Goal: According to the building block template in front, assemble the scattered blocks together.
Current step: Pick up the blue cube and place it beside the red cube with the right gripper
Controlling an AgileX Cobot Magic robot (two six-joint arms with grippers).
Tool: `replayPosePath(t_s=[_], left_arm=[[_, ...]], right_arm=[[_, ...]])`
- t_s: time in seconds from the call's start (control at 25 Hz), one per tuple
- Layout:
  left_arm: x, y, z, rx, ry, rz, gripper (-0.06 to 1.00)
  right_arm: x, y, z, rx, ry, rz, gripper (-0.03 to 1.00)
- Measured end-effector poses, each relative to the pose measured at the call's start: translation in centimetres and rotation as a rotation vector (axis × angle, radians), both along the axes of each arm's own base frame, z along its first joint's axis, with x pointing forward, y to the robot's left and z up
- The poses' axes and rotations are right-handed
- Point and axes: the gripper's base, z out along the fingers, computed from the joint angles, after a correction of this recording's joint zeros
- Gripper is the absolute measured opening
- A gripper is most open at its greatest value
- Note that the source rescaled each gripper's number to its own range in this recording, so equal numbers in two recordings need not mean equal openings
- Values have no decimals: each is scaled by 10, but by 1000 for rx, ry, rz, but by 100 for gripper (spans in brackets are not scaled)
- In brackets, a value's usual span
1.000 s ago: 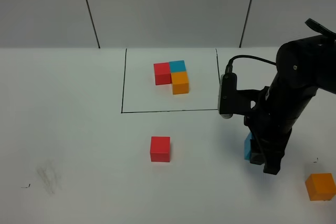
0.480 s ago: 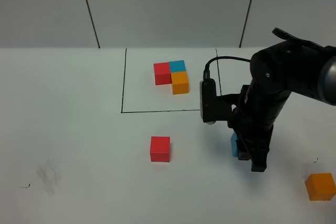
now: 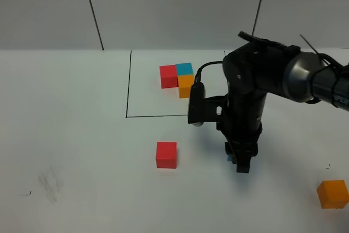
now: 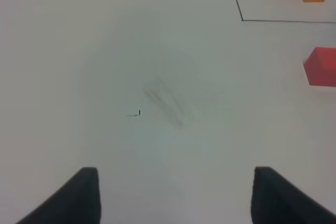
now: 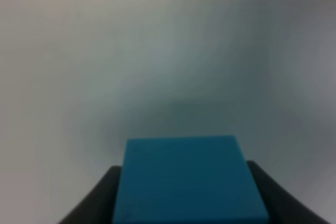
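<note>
From where I stand, the right gripper (image 3: 240,163) is clamped on a plain matte blue cube (image 5: 191,179) with flat faces and crisp edges. It holds the cube close to the white table (image 3: 82,135), to the right of the loose red cube (image 3: 166,154), while the loose orange cube (image 3: 333,193) sits well apart near the table's right edge. Farther back is the template (image 3: 179,78), red, blue and orange cubes packed in an L inside a thin black drawn rectangle (image 3: 128,85), and the left gripper (image 4: 184,198) hangs with its jaws spread wide, gripping nothing.

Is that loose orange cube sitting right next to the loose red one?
No, the loose orange cube sits alone far right in the high view, well apart from the loose red cube.
</note>
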Motion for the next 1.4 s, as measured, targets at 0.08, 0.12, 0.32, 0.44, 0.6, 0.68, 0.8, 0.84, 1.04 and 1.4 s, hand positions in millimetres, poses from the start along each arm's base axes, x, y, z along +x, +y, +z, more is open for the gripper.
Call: replayPosePath(t_s=[0.08,0.12,0.32,0.44,0.6,0.68,0.8,0.84,1.04,1.4], left_arm=[[0,0,0,0,0,0,96],[0,0,0,0,0,0,96],[0,0,0,0,0,0,96],[0,0,0,0,0,0,96],[0,0,0,0,0,0,96],[0,0,0,0,0,0,96],[0,0,0,0,0,0,96],[0,0,0,0,0,0,96],[0,0,0,0,0,0,96],[0,0,0,0,0,0,96]], right_arm=[[2,7,-2,-2,-5,3,2],[2,10,-2,-2,-8,5,2],[5,11,-1,-1,-22,4,2],[6,12,-3,-2,-21,0,2],[8,14,-4,3,-29,-27,2],[7,18,-8,2,-29,-26,2],[3,25,-11,-2,-34,-3,2],[3,26,-11,-4,-39,5,2],[1,33,-11,6,-70,31,2],[3,50,-1,62,-145,78,2]])
